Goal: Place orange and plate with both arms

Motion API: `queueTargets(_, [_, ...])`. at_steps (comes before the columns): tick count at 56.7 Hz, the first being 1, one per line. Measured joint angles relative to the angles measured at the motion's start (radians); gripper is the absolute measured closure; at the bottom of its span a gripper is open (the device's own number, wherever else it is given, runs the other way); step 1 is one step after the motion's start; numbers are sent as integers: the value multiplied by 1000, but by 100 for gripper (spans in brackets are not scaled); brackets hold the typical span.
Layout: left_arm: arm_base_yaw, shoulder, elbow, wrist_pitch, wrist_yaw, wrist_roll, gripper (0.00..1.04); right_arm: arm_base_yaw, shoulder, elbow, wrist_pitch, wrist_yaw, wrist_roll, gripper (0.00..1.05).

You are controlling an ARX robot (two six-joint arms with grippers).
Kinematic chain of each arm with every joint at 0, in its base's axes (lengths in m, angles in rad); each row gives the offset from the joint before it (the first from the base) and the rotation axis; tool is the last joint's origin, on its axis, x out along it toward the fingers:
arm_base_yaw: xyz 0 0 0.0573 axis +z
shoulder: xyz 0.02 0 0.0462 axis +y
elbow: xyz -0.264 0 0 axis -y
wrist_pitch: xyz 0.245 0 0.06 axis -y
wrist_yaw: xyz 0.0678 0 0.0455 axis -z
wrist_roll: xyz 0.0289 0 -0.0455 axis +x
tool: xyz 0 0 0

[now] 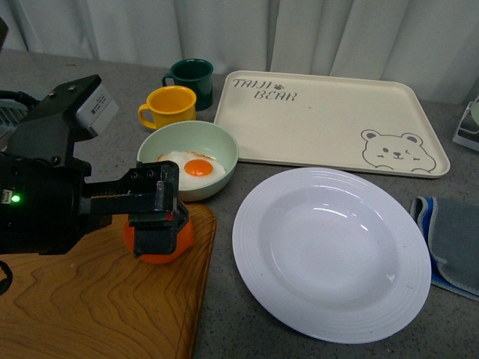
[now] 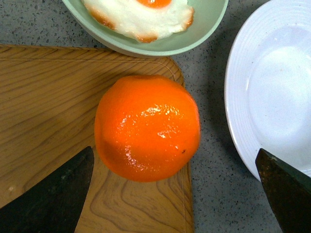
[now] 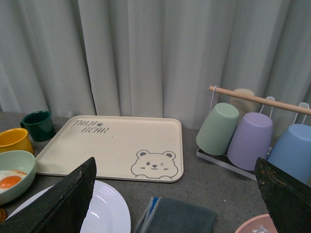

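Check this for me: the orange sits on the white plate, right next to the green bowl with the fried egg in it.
One thing is wrong. The orange sits on the wooden board, not on the white plate; the left wrist view shows it. It is right next to the green bowl with the fried egg in it.

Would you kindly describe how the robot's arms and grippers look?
The left arm is black and boxy, with a lit green light and a grey block. The left gripper is black too. The right gripper has dark wedge-shaped fingers.
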Motion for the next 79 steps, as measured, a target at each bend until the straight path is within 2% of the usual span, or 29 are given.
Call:
queueTargets(23, [14,156,101,-2,-17,24,7,0,0,0,0,0,0,9])
queueTargets(36, [11,167,112,-8,-12,30,41,0,0,0,0,0,0,9])
queueTargets(48, [-4,135,112,-27,-5,20,47,0,0,0,0,0,0,9])
queueTargets(62, [-128,52,190,-39,-4,-33,48,0,0,0,0,0,0,9])
queueTargets(68, [-222,120,260,-20,-5,-71,48,0,0,0,0,0,0,9])
queueTargets(79, [-295,230,340,-19,-7,-93,48,0,0,0,0,0,0,9])
